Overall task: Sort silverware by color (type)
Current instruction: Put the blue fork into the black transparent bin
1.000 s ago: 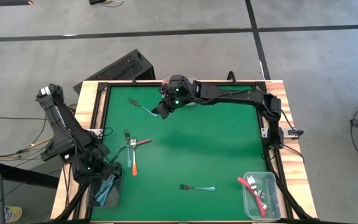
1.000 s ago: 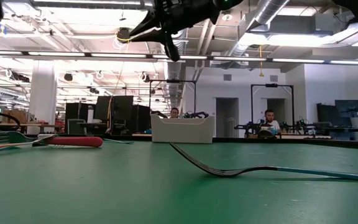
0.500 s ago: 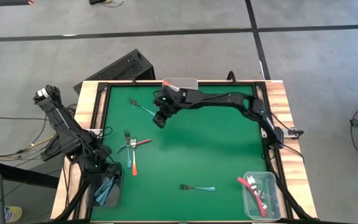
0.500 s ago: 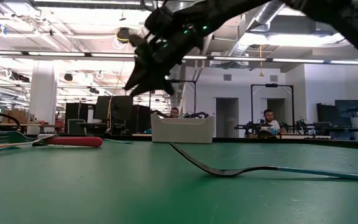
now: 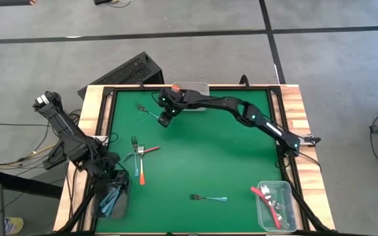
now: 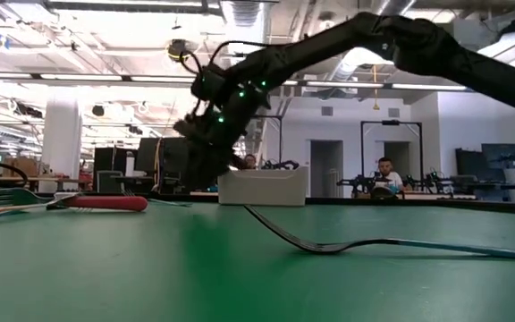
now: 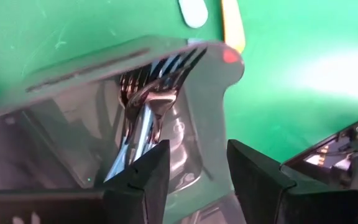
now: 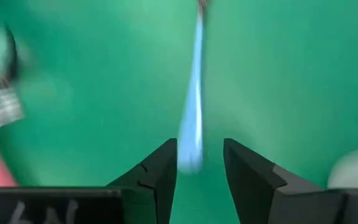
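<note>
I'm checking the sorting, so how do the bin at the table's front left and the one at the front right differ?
The front-left bin holds light blue-handled forks, with the open left claw above it. The front-right bin holds red-pink-handled forks, with no claw near it. Both are plastic bins on the table's front edge.

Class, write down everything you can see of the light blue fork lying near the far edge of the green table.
The light blue fork has a thin pale blue handle and a darker metal-looking head. It lies flat on the green table, apart from the other forks. The right pincer hovers at its handle end with fingers open; in the right wrist view the handle runs between the two fingers, not yet gripped.
</note>
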{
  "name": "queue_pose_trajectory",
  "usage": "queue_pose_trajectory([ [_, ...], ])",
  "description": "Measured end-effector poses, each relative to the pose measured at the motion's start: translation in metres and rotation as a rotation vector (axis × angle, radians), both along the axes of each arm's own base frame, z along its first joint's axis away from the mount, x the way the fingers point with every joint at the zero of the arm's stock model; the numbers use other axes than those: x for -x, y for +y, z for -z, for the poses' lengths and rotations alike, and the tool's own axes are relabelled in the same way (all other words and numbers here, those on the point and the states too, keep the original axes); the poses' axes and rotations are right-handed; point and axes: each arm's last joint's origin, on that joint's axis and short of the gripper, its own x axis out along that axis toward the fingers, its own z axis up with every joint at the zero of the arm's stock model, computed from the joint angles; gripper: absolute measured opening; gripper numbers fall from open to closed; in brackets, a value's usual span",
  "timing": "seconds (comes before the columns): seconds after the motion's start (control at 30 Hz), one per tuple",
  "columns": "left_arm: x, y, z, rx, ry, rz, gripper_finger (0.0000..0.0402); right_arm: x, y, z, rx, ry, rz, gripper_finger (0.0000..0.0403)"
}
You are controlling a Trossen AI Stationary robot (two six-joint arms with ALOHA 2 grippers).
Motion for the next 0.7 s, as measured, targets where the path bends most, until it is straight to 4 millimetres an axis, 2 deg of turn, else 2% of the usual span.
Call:
queue_pose_trajectory([
  [0.13,-0.004,0.004,0.0,-0.034,-0.036,-0.028,0.0147,-0.004,0.009,-0.007,0.03,-0.027,-0.054,0.0154],
  [0.3,-0.013,0.014,-0.002,-0.177,-0.167,-0.092,0.0147,-0.004,0.019,-0.004,0.022,0.011,-0.087,0.0154],
  [0.37,-0.017,0.018,-0.002,-0.219,-0.193,-0.105,0.0147,-0.002,0.023,-0.014,-0.003,-0.002,-0.106,0.0154],
  [0.47,-0.023,0.026,-0.002,-0.262,-0.2,-0.094,0.0147,0.008,0.03,-0.056,-0.003,-0.07,-0.156,0.0154],
  [0.6,-0.03,0.037,-0.002,-0.325,-0.204,-0.065,0.0147,0.039,0.035,-0.144,0.086,-0.231,-0.18,0.0154],
  [0.63,-0.031,0.04,-0.002,-0.341,-0.204,-0.061,0.0147,0.048,0.033,-0.161,0.103,-0.261,-0.169,0.0154],
  [0.7,-0.034,0.046,-0.002,-0.373,-0.2,-0.053,0.0147,0.068,0.025,-0.18,0.13,-0.287,-0.13,0.0154],
])
